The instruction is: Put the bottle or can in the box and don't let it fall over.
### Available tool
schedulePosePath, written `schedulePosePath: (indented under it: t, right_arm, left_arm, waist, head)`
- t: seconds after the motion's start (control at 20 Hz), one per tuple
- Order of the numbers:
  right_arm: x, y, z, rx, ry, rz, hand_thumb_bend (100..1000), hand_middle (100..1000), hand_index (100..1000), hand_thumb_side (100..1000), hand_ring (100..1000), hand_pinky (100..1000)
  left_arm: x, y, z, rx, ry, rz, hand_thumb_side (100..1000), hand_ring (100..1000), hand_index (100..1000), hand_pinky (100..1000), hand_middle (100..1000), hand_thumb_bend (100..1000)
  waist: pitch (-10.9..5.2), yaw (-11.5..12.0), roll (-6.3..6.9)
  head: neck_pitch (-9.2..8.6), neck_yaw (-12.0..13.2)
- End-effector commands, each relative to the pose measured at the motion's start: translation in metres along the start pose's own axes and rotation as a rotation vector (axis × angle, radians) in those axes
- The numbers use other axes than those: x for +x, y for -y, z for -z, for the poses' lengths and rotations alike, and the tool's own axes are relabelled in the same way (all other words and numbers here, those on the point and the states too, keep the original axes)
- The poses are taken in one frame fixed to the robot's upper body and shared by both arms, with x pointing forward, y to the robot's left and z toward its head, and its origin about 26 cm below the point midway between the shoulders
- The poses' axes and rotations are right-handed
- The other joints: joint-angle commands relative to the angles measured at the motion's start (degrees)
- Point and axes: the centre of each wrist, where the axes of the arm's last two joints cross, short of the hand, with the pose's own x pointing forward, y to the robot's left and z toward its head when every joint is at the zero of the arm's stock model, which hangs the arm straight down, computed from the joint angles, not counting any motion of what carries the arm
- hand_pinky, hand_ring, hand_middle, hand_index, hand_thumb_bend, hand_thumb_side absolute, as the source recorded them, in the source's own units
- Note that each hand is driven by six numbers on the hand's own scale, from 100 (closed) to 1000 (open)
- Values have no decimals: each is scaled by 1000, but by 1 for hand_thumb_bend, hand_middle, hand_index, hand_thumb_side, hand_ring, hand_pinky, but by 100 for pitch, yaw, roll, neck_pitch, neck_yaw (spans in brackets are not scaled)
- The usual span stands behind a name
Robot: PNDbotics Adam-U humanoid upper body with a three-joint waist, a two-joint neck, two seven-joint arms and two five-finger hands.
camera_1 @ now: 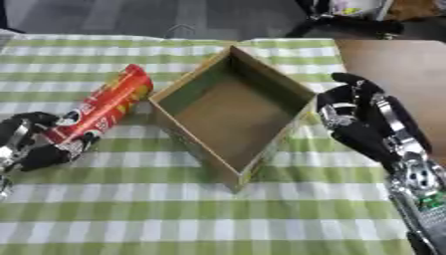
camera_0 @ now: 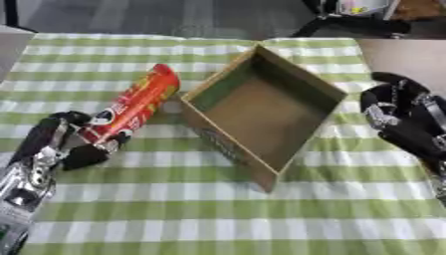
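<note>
Can (camera_0: pixel 131 105) tilted, lower end gripped by left hand (camera_0: pixel 54 144) | box (camera_0: pixel 261 107) beside | right hand (camera_1: pixel 362 119) relaxed, open

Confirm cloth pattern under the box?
Green-and-white checked tablecloth, clearest in the left eye view.

A green-and-white checked tablecloth (camera_0: pixel 218 209) is covering the table, its stripes running slightly askew. At two o'clock a bare brown surface (camera_1: pixel 392 60) is showing beside the cloth. At twelve o'clock grey floor (camera_0: pixel 157 17) is lying beyond, with dark equipment (camera_0: pixel 348 22) standing at one o'clock.
</note>
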Motion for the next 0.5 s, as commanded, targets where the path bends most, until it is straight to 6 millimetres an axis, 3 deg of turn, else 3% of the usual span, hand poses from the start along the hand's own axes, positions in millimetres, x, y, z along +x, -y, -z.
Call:
schedulePosePath:
  t: [0.05,0.5]
  right_arm:
    - [7,3,2,1,30,-13,165,671,873,380,781,753]
    - [8,4,2,0,34,-10,163,672,874,381,781,753]
  left_arm:
    - [0,-7,-2,-9,14,9,475,797,826,733,759,455]
    - [-4,-1,0,-65,-5,0,429,720,825,617,748,445]
  waist:
    - [1,5,-60]
    - [-11,0,-75]
  head:
    - [-80,2]
    - [-96,-3]
